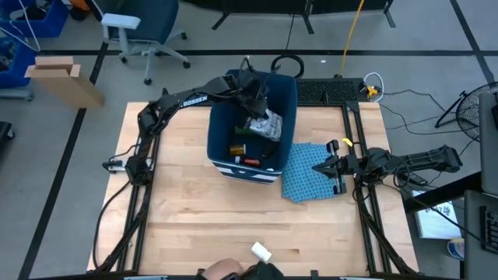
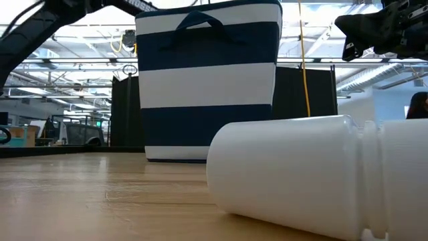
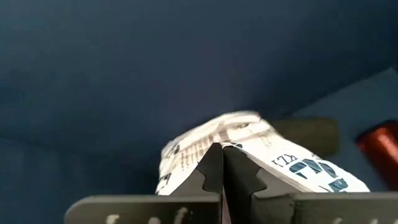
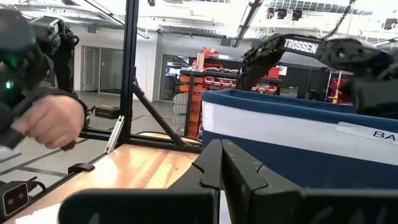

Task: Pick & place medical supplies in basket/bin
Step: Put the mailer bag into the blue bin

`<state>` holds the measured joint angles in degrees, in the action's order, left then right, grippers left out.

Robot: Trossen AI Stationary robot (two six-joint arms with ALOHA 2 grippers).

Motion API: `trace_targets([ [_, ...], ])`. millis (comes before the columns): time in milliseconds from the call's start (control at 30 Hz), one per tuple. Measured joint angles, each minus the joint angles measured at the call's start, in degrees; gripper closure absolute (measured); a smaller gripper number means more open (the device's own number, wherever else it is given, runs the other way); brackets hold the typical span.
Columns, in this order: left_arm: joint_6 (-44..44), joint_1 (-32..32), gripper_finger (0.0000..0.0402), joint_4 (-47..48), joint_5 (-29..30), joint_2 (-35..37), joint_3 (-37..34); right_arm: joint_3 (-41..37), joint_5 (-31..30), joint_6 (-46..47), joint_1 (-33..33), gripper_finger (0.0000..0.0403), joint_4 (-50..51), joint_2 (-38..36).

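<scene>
**Left arm reaches into the striped tub**

The tub (image 1: 289, 101) is a deep soft-sided rectangle with rounded corners, dark blue banded with white, standing at the far middle of the table (image 1: 194, 225). The left gripper (image 1: 253, 105) hangs inside it, fingers clenched on a crinkled white printed packet (image 3: 249, 146). Near the tub's front wall lie an orange pill bottle (image 1: 237, 149) and a red-white tube (image 1: 250, 161). A smooth white plastic bottle (image 1: 261, 251) lies on its side at the near edge. The right gripper (image 1: 325, 166) waits, closed on nothing, over a blue patterned cloth (image 1: 307, 183) right of the tub. The table is pale planked wood; beyond it stands shelving, and a person's hand (image 4: 46, 121) is at the near edge.
</scene>
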<state>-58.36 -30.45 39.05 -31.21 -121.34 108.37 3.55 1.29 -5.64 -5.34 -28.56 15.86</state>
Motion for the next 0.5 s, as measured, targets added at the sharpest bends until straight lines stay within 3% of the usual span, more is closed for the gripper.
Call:
trace_targets([
  [367, 0.3, -0.3, 0.0401, 2.9, 0.6, -7.9, 0.1, 0.0, 0.0, 0.3, 0.0, 0.0403, 0.0, 0.0],
  [500, 4.1, -0.9, 0.0401, 2.5, 2.5, -8.7, 0.2, 0.0, 0.0, 0.4, 0.0, 0.0403, 0.3, 0.0],
])
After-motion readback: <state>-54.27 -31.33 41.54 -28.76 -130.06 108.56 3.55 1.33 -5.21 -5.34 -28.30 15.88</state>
